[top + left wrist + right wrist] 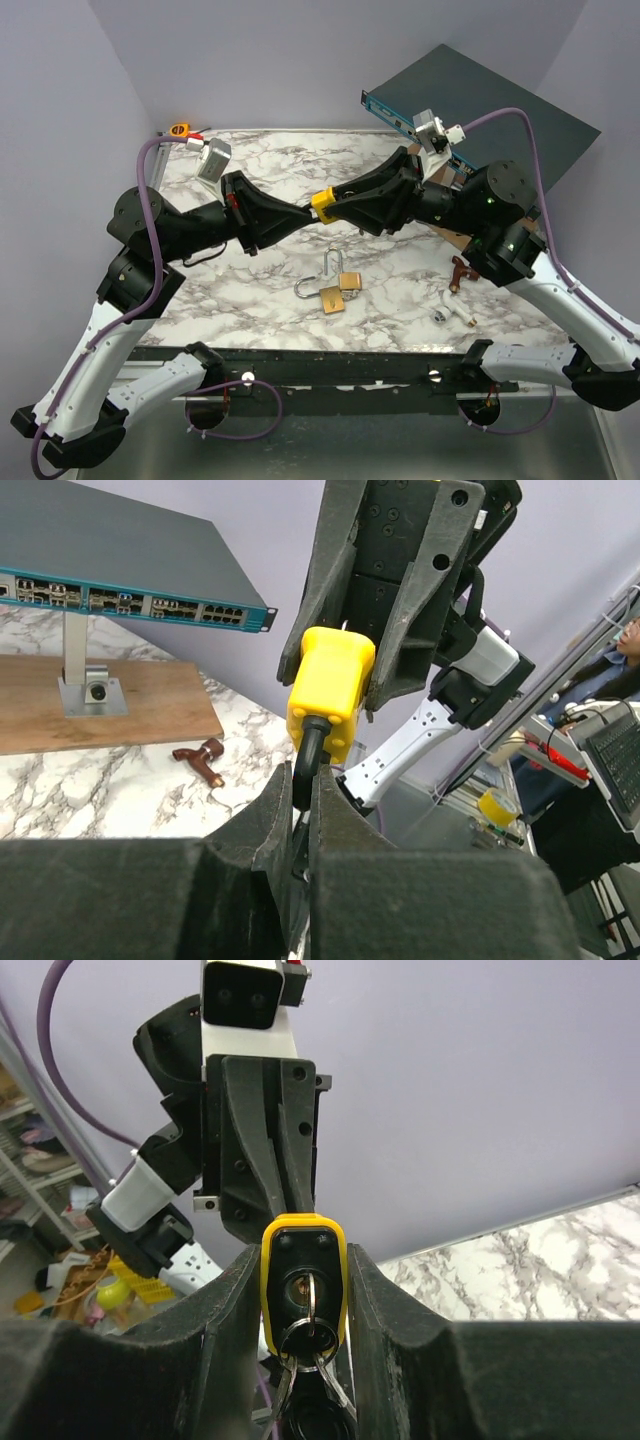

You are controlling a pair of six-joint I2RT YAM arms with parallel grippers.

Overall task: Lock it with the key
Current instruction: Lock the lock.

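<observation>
Above the table (400, 295), the right gripper (304, 1280) clamps the yellow padlock (322, 203), the key (309, 1305) seated in its keyway, while the left gripper (303, 785) pinches the shackle (308, 748), bracing both parts for locking.

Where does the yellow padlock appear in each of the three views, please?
Top external: yellow padlock at centre, above the table.
Left wrist: upper centre.
Right wrist: lower centre, keys hanging from it.
Shared landmark: marble table, visible in all three.
</observation>
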